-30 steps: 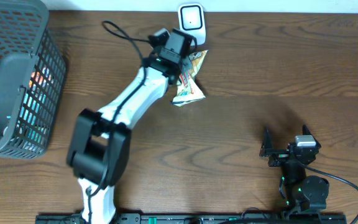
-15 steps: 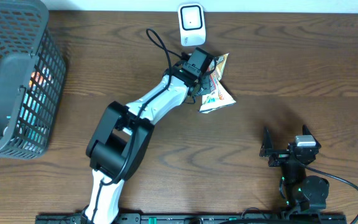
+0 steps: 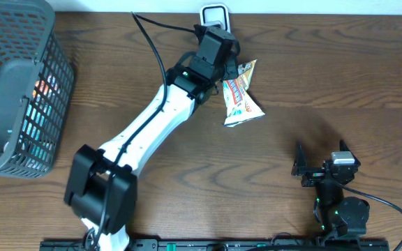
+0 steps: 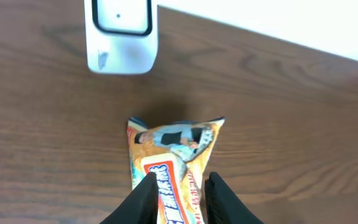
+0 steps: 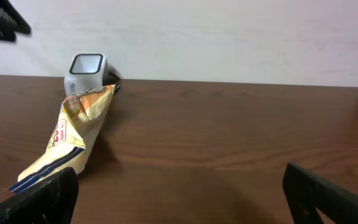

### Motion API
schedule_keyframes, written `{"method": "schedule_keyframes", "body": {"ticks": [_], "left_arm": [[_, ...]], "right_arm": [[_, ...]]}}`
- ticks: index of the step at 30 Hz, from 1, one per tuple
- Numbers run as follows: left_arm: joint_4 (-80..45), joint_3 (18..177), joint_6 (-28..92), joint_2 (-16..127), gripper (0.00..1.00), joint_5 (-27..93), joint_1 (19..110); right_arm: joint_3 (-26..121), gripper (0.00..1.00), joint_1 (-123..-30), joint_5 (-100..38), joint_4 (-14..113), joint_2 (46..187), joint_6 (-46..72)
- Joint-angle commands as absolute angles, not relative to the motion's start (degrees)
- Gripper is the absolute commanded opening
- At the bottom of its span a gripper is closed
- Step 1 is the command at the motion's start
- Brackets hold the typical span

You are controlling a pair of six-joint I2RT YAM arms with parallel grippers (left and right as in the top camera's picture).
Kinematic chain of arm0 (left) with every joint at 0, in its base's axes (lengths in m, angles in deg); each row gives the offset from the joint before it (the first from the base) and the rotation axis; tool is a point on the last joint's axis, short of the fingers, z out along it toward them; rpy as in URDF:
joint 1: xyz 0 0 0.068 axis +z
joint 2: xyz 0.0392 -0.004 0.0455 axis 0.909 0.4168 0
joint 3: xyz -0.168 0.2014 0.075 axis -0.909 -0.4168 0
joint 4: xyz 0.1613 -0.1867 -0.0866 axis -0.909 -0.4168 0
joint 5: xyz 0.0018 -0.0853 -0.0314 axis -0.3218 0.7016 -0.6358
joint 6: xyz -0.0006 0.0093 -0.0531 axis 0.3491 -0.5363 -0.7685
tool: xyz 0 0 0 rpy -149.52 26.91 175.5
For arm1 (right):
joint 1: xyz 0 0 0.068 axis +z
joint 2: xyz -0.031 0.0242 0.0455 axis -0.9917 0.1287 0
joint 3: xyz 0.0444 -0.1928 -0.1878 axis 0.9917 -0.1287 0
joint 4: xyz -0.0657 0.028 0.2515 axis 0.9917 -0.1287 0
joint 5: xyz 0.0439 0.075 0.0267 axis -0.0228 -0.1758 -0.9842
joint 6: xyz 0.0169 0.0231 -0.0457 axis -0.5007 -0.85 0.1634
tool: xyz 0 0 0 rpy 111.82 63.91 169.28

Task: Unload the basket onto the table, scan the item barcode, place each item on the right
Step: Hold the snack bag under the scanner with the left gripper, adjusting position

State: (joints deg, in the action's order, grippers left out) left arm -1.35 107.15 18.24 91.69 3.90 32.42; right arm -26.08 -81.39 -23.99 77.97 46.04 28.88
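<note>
Fingers (image 4: 143,199) of my left gripper (image 4: 179,186) are slightly open and empty above the orange snack packet (image 4: 173,140), crinkled, near the table's far edge, just before the white barcode scanner (image 4: 122,34). My right gripper (image 3: 319,167) gapes empty near the front edge. The grey mesh basket (image 3: 19,84) at the left edge holds colourful items.

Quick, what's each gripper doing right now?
Left gripper: part open above the snack packet, holding nothing.
Right gripper: open, holding nothing.

Snack packet (image 4: 173,140): orange-yellow, red band, white lettering, blue stripes near one end.
Scanner (image 4: 122,34): white, black-framed window.
Table (image 3: 313,70): dark brown woodgrain.
Basket (image 3: 19,90), upper left overhead: grey mesh.
</note>
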Motion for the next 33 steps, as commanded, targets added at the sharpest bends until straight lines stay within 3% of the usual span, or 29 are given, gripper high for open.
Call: {"method": "schedule_keyframes", "body": {"ticks": [1, 6, 14, 20, 22, 27, 33], "left_arm": [[-1.4, 107.2, 16.7, 97.1, 0.25, 3.3, 31.3], [-0.1, 107.2, 17.5, 104.0, 0.30, 5.0, 28.2], [-1.5, 107.2, 32.2, 110.7, 0.40, 3.1, 24.7], [-2.4, 107.3, 32.4, 104.5, 0.41, -0.7, 25.5], [-1.5, 107.3, 32.4, 101.0, 0.48, -0.7, 25.7], [1.4, 107.3, 31.4, 94.2, 0.52, -0.6, 25.6], [2.7, 107.2, 29.8, 95.2, 0.56, -0.6, 24.9]], "right_arm": [[-26.1, 0.99, -81.5, -23.6, 77.6, 45.7, 28.3], [-26.1, 0.99, -81.5, -23.6, 77.6, 45.7, 28.3], [-26.1, 0.99, -81.5, -23.6, 77.6, 45.7, 28.3], [-26.1, 0.99, -81.5, -23.6, 77.7, 45.7, 28.3], [-26.1, 0.99, -81.5, -23.6, 77.6, 45.7, 28.3], [-26.1, 0.99, -81.5, -23.6, 77.7, 45.7, 28.3], [-26.1, 0.99, -81.5, -23.6, 77.7, 45.7, 28.3]]}}
